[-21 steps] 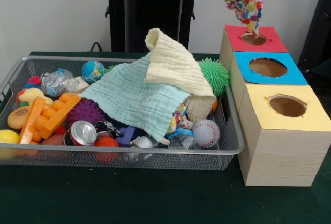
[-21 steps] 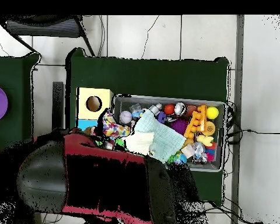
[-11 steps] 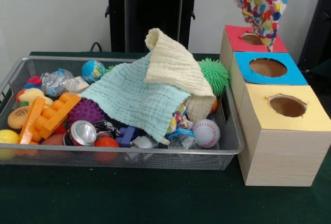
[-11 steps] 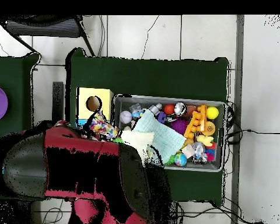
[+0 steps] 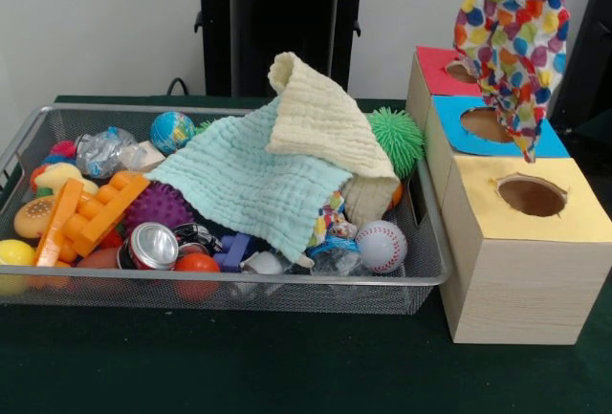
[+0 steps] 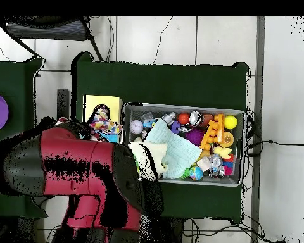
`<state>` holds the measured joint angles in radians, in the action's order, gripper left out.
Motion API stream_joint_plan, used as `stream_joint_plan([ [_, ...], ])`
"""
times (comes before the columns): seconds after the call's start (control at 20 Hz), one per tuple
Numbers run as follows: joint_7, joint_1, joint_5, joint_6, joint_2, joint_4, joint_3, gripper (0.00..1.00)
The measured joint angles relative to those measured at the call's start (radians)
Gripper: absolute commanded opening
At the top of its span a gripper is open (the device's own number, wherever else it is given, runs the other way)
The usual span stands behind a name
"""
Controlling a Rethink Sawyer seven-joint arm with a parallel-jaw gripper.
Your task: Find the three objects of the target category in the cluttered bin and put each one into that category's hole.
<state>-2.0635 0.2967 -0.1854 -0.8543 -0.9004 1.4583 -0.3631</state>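
The multicoloured spotted cloth (image 5: 512, 46) hangs from above the frame, its upper end running off the top edge of the front view, so the gripper itself is up there, under the arm (image 6: 85, 177) in the overhead view; the fingers are closed on the cloth, pinching it; the cloth's lower tip dangles over the boundary between the blue box (image 5: 449, 146) and the yellow box (image 5: 516, 271), just above the yellow box's hole (image 5: 532, 196); the step in hand looks like posting this cloth into one of the holes, and to do it well the trailing tip should be centred over the chosen hole before lowering, then fed down slowly so the fabric folds in rather than draping over the rim; the red box (image 5: 430, 65) stands behind; in the wire bin (image 5: 239, 290) on the worktop (image 5: 239, 366) a pale blue cloth (image 5: 253, 185) and a cream cloth (image 5: 320, 118) lie over the clutter, hiding what is beneath; a baseball (image 5: 381, 246), a green spiky ball (image 5: 397, 139), a can (image 5: 151, 246) and orange blocks (image 5: 91, 213) crowd around them.
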Motion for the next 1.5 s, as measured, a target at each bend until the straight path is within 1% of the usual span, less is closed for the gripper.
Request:
stream_joint_plan([
  [0.15, 0.0, 0.003, -0.017, 0.049, 0.027, 0.0, 0.001, 0.0],
  [0.7, 0.0, 0.008, -0.076, 0.15, 0.102, 0.0, 0.003, 0.0],
  [1.05, 0.0, 0.016, -0.115, 0.241, 0.142, 0.009, 0.005, 0.0],
  [1.5, 0.0, 0.024, -0.167, 0.331, 0.184, 0.034, 0.016, 0.0],
])
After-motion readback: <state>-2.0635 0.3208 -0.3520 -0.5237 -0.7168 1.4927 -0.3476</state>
